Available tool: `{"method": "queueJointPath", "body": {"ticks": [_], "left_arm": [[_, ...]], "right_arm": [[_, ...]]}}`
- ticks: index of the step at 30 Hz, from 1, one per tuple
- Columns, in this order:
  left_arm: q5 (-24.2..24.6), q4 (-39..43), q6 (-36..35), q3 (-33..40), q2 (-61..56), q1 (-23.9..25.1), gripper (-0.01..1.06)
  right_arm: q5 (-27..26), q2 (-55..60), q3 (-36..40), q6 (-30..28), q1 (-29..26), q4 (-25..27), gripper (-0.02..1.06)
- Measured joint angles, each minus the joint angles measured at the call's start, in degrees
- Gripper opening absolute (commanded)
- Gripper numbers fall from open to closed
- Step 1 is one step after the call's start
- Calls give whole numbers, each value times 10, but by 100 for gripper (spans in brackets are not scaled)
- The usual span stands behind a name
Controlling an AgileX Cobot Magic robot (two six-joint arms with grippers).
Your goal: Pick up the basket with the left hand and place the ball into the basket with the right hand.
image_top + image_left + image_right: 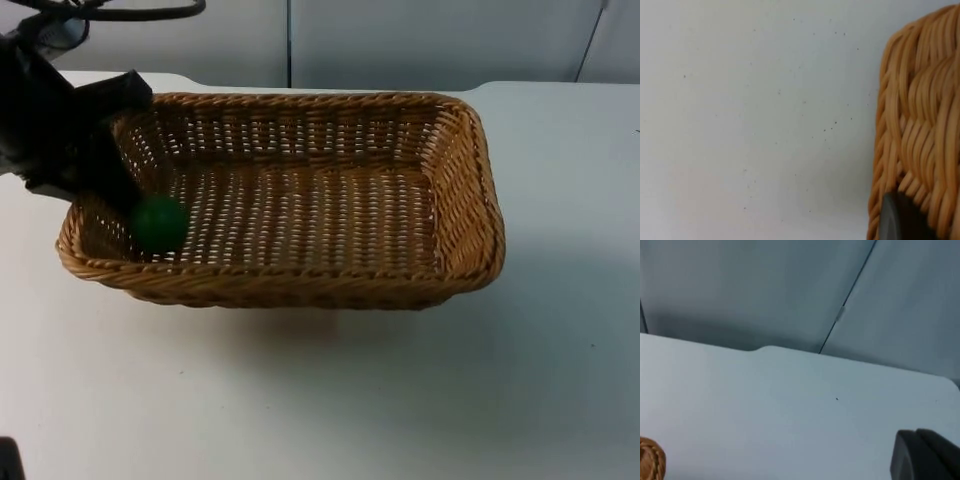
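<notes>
Already the green ball (159, 223) lies inside the wicker basket (300, 200), at the end where the left gripper (100, 165) is clenched on the basket's rim. The basket hangs just above the white surface (400, 400). The right gripper is closed and empty.

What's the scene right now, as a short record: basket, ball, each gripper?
basket: wicker basket, tilted, its left end raised off the white table
ball: green ball inside the basket, at its left end
left gripper: left gripper clamped on the basket's left rim
right gripper: fingertip above bare table, moving
</notes>
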Motion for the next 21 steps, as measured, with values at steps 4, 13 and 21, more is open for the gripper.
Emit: {"method": "queueJointPath", "body": {"ticks": [4,13,21], "left_arm": [[-17,-3,7,0,34,-22,0],[-72,-24,10,0,90,-40,0],[-64,-33,10,-20,108,-40,18]], "right_arm": [[-23,0,27,13,0,4,0],[-31,-11,27,18,0,10,0],[-32,-21,27,18,0,10,0]]}}
